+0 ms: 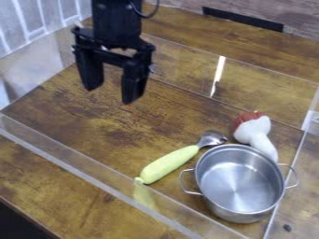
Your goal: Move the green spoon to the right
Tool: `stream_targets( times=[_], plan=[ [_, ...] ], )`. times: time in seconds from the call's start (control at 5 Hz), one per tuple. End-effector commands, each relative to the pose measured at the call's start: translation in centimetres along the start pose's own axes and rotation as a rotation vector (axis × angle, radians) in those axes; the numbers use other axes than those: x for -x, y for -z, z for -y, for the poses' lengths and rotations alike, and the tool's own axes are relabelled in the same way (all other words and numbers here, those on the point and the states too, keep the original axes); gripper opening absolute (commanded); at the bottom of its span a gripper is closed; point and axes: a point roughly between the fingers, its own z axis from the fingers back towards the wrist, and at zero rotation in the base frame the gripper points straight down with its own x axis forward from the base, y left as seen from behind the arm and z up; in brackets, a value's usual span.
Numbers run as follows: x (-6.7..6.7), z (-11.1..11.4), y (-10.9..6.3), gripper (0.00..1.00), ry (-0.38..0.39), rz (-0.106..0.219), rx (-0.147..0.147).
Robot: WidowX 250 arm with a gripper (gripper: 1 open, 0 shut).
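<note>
Spoon (169,165), likely light, stiff and a bit slick, lies just left of the pot (240,183) and seems best gripped mid-handle, while the tool (108,89) stands wide open, holding nothing, above the surface (118,121).

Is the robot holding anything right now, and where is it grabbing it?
No, the gripper is holding nothing. The green spoon lies on the table, away from it.

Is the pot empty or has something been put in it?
Empty: the pot has no lid, and its bare steel floor shows with nothing on it.
</note>
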Motion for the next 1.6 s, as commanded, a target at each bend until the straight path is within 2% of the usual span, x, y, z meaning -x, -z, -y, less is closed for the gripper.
stream_targets(
  times=[0.0,0.4,0.8,1.2,1.4],
  plan=[
    [0.2,-0.5,-1.7,1.00,0.015,0.067,-0.007],
    [-1.1,0.3,-1.1,1.00,0.016,0.058,-0.012],
    [-2.2,0.1,0.1,1.00,0.021,0.053,-0.017],
    [-2.6,1.9,-0.5,1.00,0.056,0.049,-0.020],
    [-2.3,2.6,-0.9,1.00,0.059,0.043,-0.015]
  ],
)
